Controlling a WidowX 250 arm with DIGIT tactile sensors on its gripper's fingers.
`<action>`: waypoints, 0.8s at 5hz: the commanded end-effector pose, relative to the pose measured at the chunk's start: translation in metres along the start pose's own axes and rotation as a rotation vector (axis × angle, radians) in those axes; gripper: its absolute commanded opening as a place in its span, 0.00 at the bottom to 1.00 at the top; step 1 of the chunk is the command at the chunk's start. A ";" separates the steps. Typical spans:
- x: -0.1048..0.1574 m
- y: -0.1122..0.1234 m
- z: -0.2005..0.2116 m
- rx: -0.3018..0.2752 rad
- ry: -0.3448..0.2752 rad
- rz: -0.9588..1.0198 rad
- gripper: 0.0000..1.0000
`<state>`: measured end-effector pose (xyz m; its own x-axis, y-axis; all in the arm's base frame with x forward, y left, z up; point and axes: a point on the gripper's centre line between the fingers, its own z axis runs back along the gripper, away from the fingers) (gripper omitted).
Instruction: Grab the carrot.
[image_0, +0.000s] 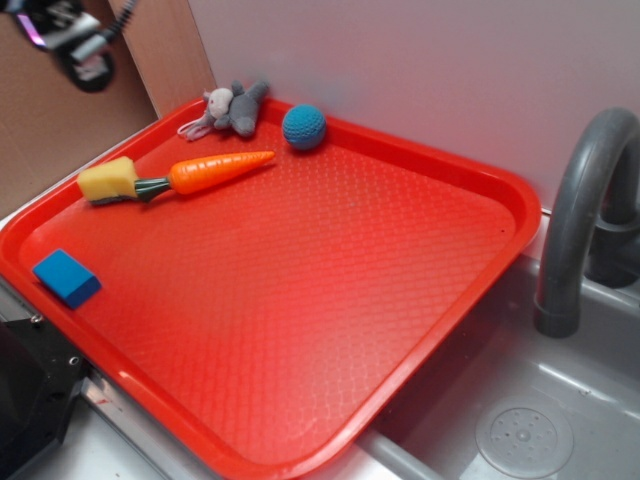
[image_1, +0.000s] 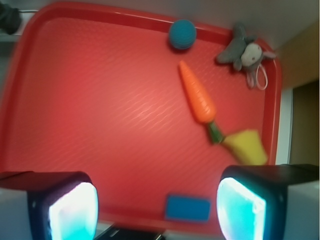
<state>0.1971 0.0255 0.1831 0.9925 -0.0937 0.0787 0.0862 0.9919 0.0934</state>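
The pincer (image_1: 157, 210) hangs spread wide; ahead lies the carrot (image_1: 197, 93), its stem touching a yellow sponge (image_1: 246, 146), a blue block (image_1: 187, 207) nearest.

Surface materials, tray area
Tray (image_0: 300, 300): red plastic, dimpled texture. Carrot (image_0: 215, 170): smooth, glossy plastic. Ball (image_0: 304, 127): knitted yarn. Toy animal (image_0: 232, 108): soft grey cloth.
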 end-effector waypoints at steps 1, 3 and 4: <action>0.050 0.060 -0.058 0.108 -0.054 -0.167 1.00; 0.055 0.073 -0.118 0.098 0.065 -0.194 1.00; 0.054 0.053 -0.133 0.014 0.066 -0.260 1.00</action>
<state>0.2642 0.0852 0.0516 0.9446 -0.3257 -0.0398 0.3281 0.9396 0.0972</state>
